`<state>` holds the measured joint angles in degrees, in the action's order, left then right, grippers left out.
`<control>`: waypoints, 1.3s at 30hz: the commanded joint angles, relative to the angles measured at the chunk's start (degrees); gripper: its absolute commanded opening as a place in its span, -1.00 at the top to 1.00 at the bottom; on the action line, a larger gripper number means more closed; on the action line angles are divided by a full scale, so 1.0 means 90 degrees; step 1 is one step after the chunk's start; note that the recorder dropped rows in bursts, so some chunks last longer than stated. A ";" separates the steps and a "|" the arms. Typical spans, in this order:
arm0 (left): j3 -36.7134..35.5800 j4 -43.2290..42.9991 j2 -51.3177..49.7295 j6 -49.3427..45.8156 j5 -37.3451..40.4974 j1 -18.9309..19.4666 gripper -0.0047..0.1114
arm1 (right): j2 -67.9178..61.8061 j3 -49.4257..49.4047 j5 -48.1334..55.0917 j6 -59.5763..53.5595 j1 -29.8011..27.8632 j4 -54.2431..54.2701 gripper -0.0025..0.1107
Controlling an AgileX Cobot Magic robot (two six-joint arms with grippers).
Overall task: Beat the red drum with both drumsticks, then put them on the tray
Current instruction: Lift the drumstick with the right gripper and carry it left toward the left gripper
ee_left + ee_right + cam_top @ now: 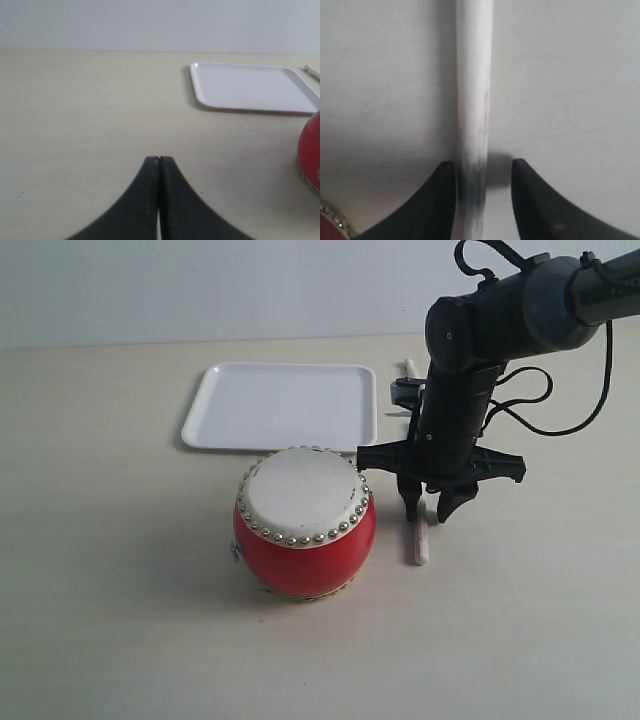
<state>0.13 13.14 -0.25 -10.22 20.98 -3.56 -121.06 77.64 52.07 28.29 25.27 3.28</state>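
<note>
The red drum (305, 540) stands upright mid-table, its cream head facing up. Behind it lies the white tray (280, 405), with nothing on it. One drumstick (421, 540) lies flat on the table just right of the drum. My right gripper (427, 513) points down over it, open, with its jaws either side of the stick (474, 75); one finger is against the stick and the other stands apart. A second drumstick (408, 367) lies beyond the tray's right edge, partly hidden by the arm. My left gripper (159, 159) is shut and empty, well above bare table, away from the drum (311, 150).
The right arm and its cables (520, 320) reach in from the upper right, above the table. A pale wall rises behind the table. In the left wrist view the tray (250, 87) is ahead to one side, with a drumstick tip (312, 71) past it.
</note>
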 commanded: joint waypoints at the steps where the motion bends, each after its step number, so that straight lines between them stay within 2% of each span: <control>1: -0.0015 0.0086 0.0028 -0.0002 -0.0013 0.0020 0.92 | 0.0020 -0.0028 -0.0059 0.0039 0.0006 -0.0035 0.32; 10: -0.0015 0.0086 0.0028 -0.0002 -0.0013 0.0020 0.92 | 0.0010 -0.0115 0.0086 -0.0017 0.0052 -0.0035 0.32; 13: -0.0015 0.0086 0.0028 -0.0002 -0.0013 0.0020 0.92 | 0.0010 -0.0159 0.0096 -0.0066 0.0083 -0.0023 0.38; 16: -0.0015 0.0086 0.0028 -0.0002 -0.0013 0.0020 0.92 | 0.0022 -0.0159 0.0096 -0.0075 0.0083 -0.0022 0.52; 21: -0.0015 0.0086 0.0028 -0.0002 -0.0013 0.0020 0.92 | 0.0022 -0.0159 0.0096 -0.0075 0.0083 -0.0022 0.96; 26: -0.0015 0.0086 0.0028 -0.0002 -0.0013 0.0020 0.92 | 0.0099 -0.0146 0.0100 -0.0075 0.0083 -0.0022 0.96; 32: -0.0015 0.0086 0.0028 -0.0002 -0.0013 0.0020 0.92 | 0.1347 -0.0016 -0.0178 -0.0411 0.0083 -0.0365 0.96; 37: -0.0015 0.0086 0.0028 -0.0002 -0.0013 0.0020 0.92 | 0.2289 0.0834 -0.0161 -0.1960 0.0083 -0.0080 0.96; 39: -0.0015 0.0086 0.0028 -0.0002 -0.0013 0.0020 0.92 | 0.2373 0.0902 -0.0496 -0.2854 0.0083 0.0349 0.96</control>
<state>0.13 13.14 -0.25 -10.22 20.98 -3.56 -100.60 85.05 50.06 9.76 25.92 3.68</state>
